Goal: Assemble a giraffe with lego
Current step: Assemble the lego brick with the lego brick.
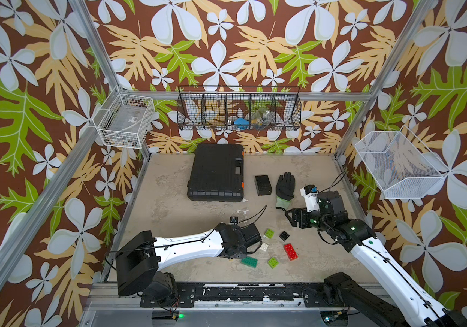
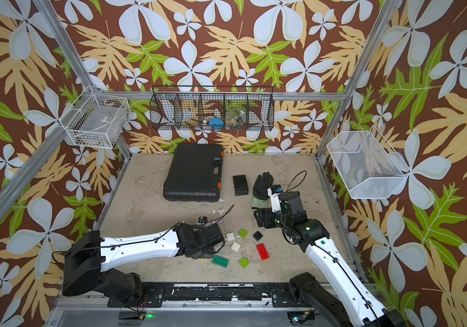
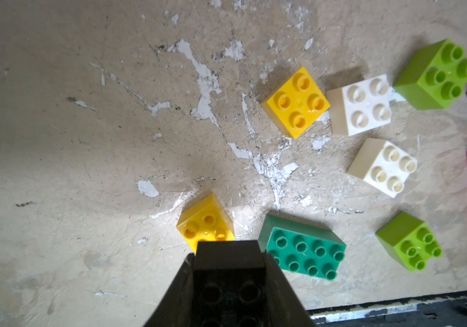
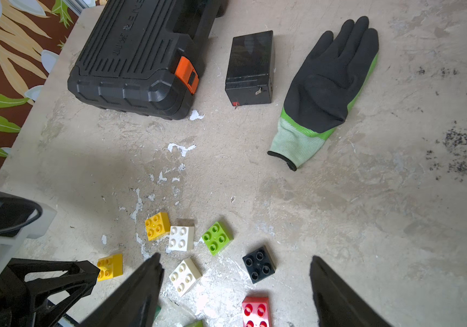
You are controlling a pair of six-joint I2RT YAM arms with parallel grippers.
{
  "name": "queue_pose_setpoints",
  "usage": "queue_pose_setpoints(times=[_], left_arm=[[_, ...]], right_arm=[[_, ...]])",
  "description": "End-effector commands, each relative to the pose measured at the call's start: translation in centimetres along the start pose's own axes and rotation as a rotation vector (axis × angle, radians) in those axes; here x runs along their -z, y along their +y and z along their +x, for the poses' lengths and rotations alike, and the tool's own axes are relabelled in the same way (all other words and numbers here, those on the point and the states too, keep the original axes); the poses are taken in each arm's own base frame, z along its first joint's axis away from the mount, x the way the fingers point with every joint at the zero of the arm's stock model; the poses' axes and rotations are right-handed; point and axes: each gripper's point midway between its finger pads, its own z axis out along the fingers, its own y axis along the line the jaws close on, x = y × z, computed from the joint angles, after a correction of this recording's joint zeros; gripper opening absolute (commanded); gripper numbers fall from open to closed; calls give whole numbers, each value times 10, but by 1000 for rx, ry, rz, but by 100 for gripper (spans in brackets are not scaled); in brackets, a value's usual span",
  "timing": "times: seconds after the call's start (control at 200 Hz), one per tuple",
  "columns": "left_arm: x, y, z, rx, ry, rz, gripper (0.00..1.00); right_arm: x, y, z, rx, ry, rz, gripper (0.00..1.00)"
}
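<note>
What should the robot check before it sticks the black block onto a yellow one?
1. The left gripper grips the black brick: ok.
2. The nearest yellow brick has studs up: ok.
3. Held brick square with it: not ok, the yellow one looks turned.
4. The right gripper is open and empty: ok.
5. The dark green brick lies apart from the yellow one: ok.

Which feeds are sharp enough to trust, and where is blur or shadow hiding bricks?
Left wrist view: the held black brick in the left gripper is near-lens, dark and soft, partly hiding a yellow brick; the loose bricks are crisp. Right wrist view: the open right gripper is blurred, loose bricks sharp. In both top views: even light, bricks small, the left arm covers some.
</note>
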Motion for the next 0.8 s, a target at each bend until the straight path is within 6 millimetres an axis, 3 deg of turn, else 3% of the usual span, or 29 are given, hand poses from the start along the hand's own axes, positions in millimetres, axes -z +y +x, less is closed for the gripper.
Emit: queue_pose_setpoints(times=[0.0,0.275,0.545,0.796], left_arm=[[-2,10,3,106,11,-8,0],[-21,22,13,207,9,24,0],[-16,15,2,221,-20,45,0],[-25,20,2,242,3,35,0]], right_arm=[[2,0,-3,21,-9,3,84],[0,4,-1,28,0,-13,84],[1,4,1,28,-1,-15,85],[-1,3,2,26,0,-11,84]])
